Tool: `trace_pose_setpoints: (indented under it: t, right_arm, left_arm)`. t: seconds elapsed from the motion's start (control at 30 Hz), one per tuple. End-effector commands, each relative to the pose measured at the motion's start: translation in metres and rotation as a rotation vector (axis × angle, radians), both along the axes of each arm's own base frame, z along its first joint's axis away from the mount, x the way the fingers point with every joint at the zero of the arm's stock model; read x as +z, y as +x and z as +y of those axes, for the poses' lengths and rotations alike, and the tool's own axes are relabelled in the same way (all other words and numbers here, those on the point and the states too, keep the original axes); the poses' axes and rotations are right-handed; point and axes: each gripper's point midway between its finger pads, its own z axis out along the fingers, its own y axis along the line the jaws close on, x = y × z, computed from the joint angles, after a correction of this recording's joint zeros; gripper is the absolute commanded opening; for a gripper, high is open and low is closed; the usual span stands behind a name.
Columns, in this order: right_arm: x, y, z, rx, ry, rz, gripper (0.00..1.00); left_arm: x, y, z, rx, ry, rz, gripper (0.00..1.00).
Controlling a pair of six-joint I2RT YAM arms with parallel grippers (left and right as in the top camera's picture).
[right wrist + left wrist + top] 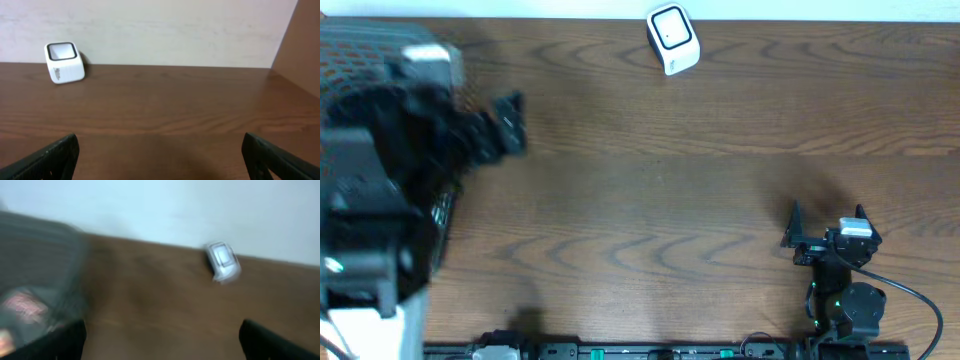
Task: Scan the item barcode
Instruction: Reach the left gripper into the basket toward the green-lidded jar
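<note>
The white barcode scanner (673,40) stands at the table's far edge, its window facing up; it also shows as the scanner (222,261) and scanner (64,62) in both wrist views. My left gripper (508,125) hovers at the left, blurred, beside a dark mesh basket (360,50). In the left wrist view it (162,342) is open with bare table between its fingers. A blurred red-and-white packet (22,305) lies in the basket (45,255); no barcode can be made out. My right gripper (827,222) rests open near the front right, empty in its own view (160,157).
The left arm's body (370,220) looms large over the table's left side. A brown side wall (300,45) rises on the right. A rail with mounts (650,350) runs along the front edge.
</note>
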Motion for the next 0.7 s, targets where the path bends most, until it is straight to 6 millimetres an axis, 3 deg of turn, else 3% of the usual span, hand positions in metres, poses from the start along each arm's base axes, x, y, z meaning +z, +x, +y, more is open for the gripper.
trace_pose_setpoints:
  t: [0.0,0.13,0.33,0.4,0.67]
  right_arm:
    - [0.0,0.0,0.002,0.007,-0.008,0.0,0.99]
    - [0.0,0.0,0.002,0.007,-0.008,0.0,0.99]
    - [0.0,0.0,0.002,0.008,-0.008,0.0,0.99]
    - [0.0,0.0,0.002,0.007,-0.008,0.0,0.99]
    - [0.0,0.0,0.002,0.007,-0.008,0.0,0.99]
  left_arm:
    - [0.018,0.006,0.059,0.238,0.054,0.039,0.98]
    - [0.011,0.0,0.115,0.469,-0.056,0.114,0.98]
    - [-0.032,-0.032,0.185,0.79,-0.222,0.26,0.98]
    - [-0.043,-0.037,0.197,0.831,-0.237,0.301,0.98]
    - [-0.105,-0.053,0.215,0.874,-0.164,0.579,0.98]
